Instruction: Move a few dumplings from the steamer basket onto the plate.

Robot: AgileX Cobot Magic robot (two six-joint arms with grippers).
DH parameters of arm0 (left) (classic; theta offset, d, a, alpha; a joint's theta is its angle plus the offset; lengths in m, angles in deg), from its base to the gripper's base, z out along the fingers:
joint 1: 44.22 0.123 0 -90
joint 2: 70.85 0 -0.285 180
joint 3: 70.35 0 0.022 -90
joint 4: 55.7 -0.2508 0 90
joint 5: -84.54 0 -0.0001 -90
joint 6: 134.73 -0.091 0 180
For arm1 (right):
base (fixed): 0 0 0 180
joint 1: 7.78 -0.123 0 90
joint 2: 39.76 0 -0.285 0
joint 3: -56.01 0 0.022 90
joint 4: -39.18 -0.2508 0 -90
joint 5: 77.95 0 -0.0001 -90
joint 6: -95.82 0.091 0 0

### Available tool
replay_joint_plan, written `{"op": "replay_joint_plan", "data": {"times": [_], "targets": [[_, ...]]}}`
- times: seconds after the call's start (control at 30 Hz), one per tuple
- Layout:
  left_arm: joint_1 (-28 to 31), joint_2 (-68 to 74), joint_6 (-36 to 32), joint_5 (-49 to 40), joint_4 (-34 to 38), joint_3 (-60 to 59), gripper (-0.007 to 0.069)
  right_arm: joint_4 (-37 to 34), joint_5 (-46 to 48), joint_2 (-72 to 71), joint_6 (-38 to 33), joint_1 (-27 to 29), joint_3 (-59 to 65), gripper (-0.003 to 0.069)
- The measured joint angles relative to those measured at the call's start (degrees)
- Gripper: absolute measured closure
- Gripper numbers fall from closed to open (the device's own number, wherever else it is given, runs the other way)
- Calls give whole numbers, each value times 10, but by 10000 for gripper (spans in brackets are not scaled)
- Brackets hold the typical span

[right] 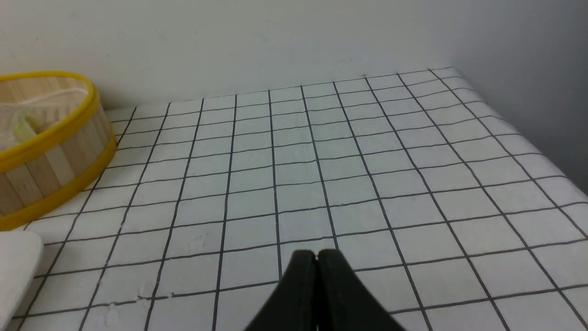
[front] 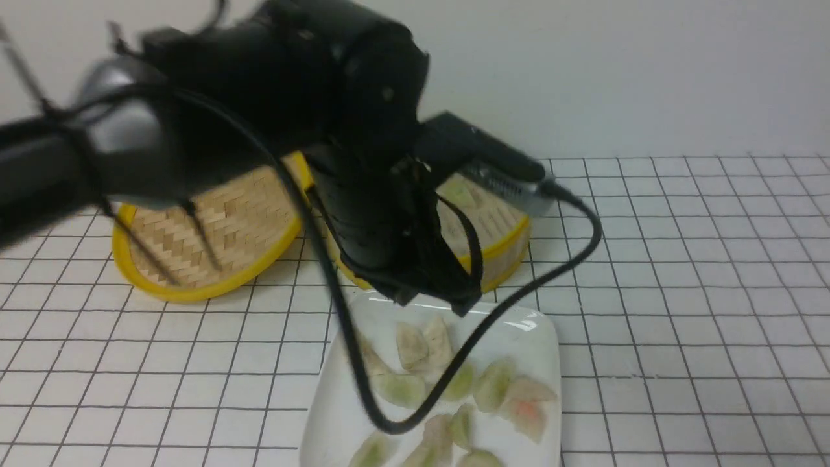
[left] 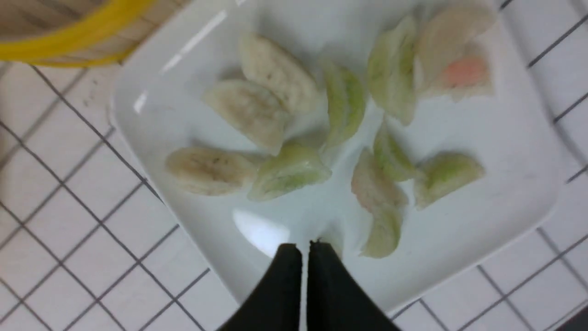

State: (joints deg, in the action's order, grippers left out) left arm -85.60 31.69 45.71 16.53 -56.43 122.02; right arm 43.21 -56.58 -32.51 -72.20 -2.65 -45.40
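The white square plate (front: 535, 347) lies at the near centre with several pale, green and pinkish dumplings (front: 412, 344) on it. The steamer basket (front: 509, 250) stands just behind it, mostly hidden by my left arm. My left gripper (front: 431, 299) hangs over the plate's far edge. In the left wrist view the left gripper (left: 303, 246) is shut and empty above the plate (left: 505, 151) and its dumplings (left: 250, 110). My right gripper (right: 316, 254) is shut and empty over bare table, right of the basket (right: 50, 151), which holds a greenish dumpling (right: 24, 128).
The shallow woven lid (front: 214, 227) with a yellow rim leans at the back left. A black cable (front: 564, 256) loops from the left wrist down across the plate. The table is white with a black grid, and a wall runs along its far edge.
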Motion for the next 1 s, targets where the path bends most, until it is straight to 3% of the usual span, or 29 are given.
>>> {"op": "replay_joint_plan", "data": {"times": [0.37,0.57,1.0], "targets": [[0,-313,9,232,20,-193,631,0,0,0,0,0,0,675],[0,-388,5,249,18,-253,631,0,0,0,0,0,0,675],[0,-486,14,222,-24,-257,631,0,0,0,0,0,0,675]]}}
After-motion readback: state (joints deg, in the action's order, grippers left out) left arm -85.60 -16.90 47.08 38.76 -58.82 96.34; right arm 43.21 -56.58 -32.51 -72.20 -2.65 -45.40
